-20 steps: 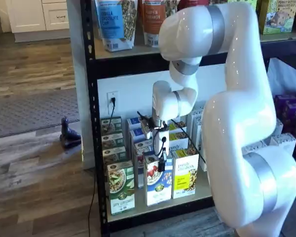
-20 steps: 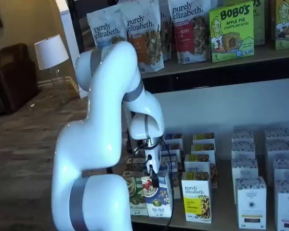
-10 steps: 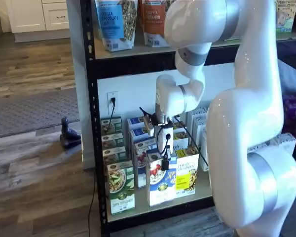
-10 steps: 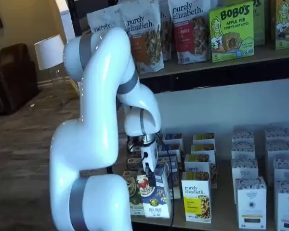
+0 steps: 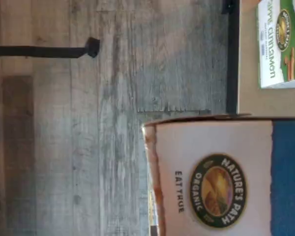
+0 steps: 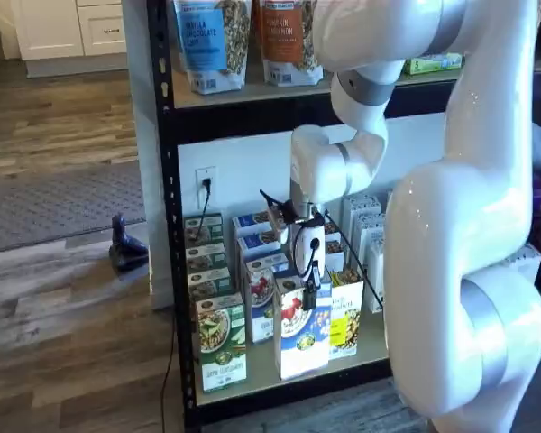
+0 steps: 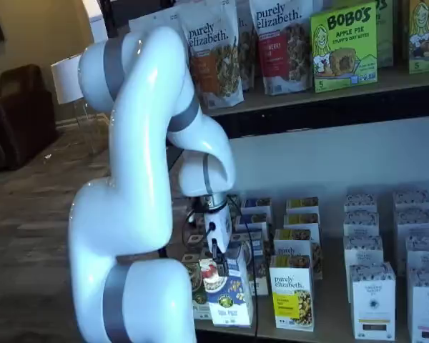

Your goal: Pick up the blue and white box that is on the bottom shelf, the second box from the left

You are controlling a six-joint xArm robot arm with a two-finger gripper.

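Off the bottom shelf (image 6: 252,383) edge, the tool (image 6: 310,298) has drawn the gripped blue and white box (image 6: 300,327) forward.

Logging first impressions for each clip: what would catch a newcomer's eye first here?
The big white arm fills the front of both shelf views. Its claw is shut on the blue and white box, which is tilted and drawn out past the front of the bottom shelf. Beside it stand a green and white carton and a yellow carton.
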